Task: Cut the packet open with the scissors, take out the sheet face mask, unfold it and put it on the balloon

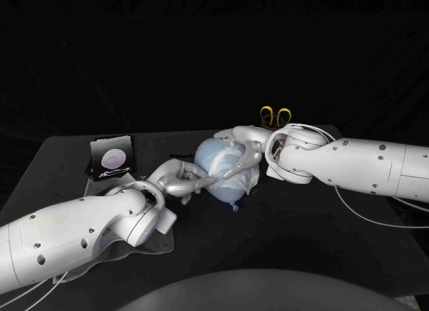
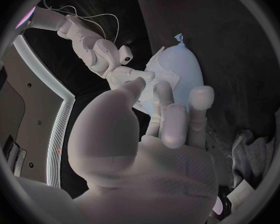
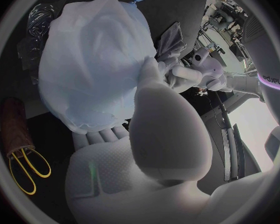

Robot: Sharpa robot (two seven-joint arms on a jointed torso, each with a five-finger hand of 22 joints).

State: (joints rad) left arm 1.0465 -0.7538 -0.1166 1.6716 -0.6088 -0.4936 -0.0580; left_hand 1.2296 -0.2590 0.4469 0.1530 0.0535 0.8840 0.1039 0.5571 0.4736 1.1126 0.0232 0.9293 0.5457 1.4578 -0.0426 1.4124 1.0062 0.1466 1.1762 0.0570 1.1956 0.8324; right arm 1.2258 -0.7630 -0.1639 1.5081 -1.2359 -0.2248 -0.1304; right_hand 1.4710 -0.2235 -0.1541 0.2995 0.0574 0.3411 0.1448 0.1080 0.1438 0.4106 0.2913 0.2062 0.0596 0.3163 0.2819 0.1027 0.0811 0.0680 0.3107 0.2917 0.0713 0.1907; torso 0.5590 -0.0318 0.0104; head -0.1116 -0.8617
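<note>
The pale blue balloon lies mid-table on its side, its knot pointing toward me. The white sheet mask is draped over it. My right hand cradles the balloon from the far side, thumb on the mask and fingers under it. From the near left, my left hand reaches the balloon's side, and its fingertips pinch the mask's edge there. Behind the right wrist, the yellow-handled scissors stand in a brown holder. At the back left lies the cut packet.
A crumpled grey cloth lies under my left forearm near the table's front left. The table's right edge runs under my right arm, with its white cable trailing there.
</note>
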